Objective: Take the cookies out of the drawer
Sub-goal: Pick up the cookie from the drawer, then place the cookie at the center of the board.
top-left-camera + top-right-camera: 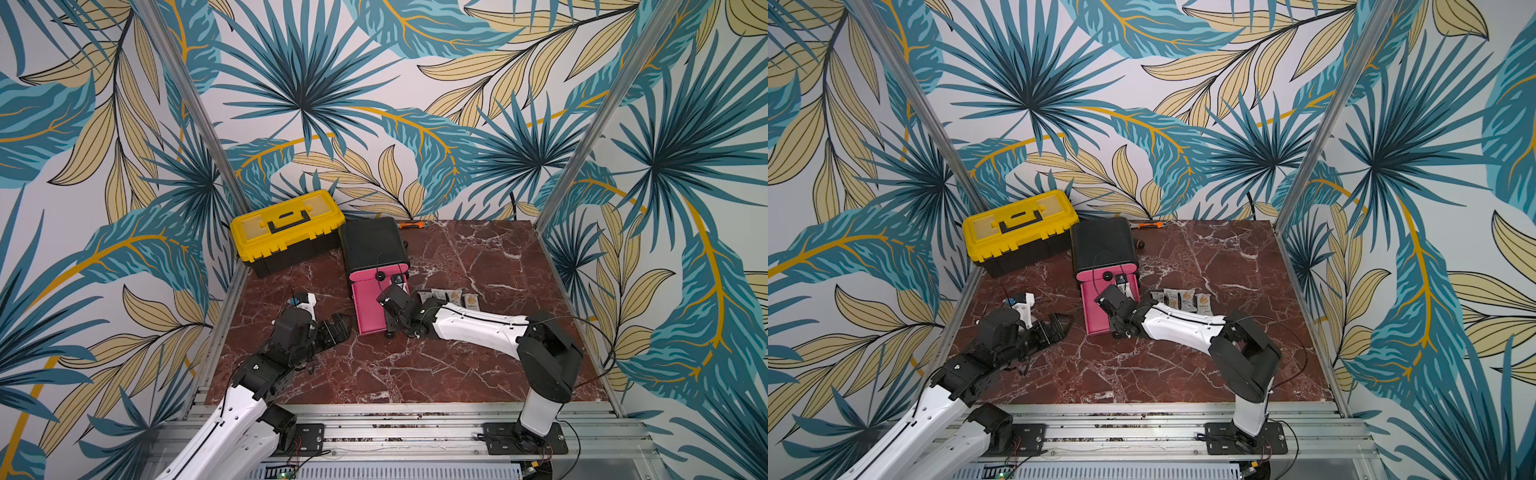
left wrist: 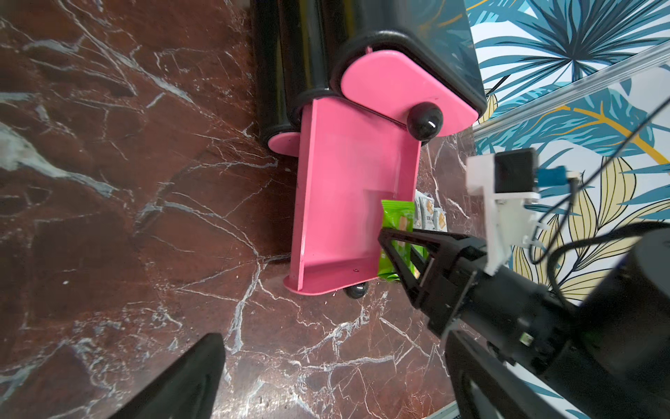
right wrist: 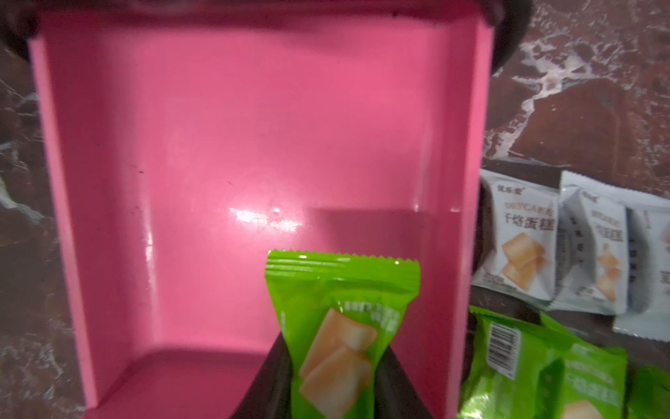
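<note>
Green packet (image 3: 333, 326): you cannot read its blurred print; the picture's edge cuts it off. In both top views, the right arm (image 1: 399, 307) hides it.

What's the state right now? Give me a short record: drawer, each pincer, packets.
drawer: pink, pulled out of the black cabinet; floor bare where visible
right pincer: shut on a green packet at the drawer's front end
left pincer: open, empty, beside the drawer and apart from it
out already: white packets and green packets on the table next to the drawer
lifted clear: cannot tell
</note>
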Robot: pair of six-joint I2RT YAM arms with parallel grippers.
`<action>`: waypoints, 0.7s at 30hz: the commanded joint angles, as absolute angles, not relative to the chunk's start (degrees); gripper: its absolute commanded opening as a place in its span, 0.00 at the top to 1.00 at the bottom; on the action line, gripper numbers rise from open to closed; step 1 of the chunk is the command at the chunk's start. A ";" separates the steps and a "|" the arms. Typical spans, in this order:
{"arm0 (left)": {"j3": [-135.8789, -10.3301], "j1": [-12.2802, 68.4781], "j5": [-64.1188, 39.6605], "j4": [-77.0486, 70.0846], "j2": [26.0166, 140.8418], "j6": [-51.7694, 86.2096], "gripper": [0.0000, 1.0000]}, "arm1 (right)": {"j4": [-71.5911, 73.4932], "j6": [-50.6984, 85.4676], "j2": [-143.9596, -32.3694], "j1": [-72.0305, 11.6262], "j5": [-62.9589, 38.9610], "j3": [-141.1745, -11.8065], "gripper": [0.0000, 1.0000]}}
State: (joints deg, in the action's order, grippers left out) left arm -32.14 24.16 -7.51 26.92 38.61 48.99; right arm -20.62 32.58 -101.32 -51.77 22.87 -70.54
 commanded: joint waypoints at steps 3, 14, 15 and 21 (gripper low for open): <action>-35.36 23.84 -7.80 26.57 39.60 47.99 0.00 | -24.48 33.31 -94.04 -52.03 25.44 -65.69 0.77; -36.49 24.59 -13.13 17.68 44.96 50.44 0.00 | -32.43 33.32 -77.76 -48.33 32.53 -54.11 0.76; -37.17 24.76 -13.62 17.41 45.99 50.38 0.00 | -32.44 33.22 -76.53 -46.55 31.10 -52.37 0.75; -41.21 26.09 -14.30 18.34 50.36 49.24 0.00 | -32.11 29.21 -75.57 -31.99 25.28 -46.50 0.75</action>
State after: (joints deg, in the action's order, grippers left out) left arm -37.67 25.56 -13.10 20.25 49.98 50.02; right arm -30.41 31.57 -75.46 -34.39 27.44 -48.31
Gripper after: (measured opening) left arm 0.999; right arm 0.330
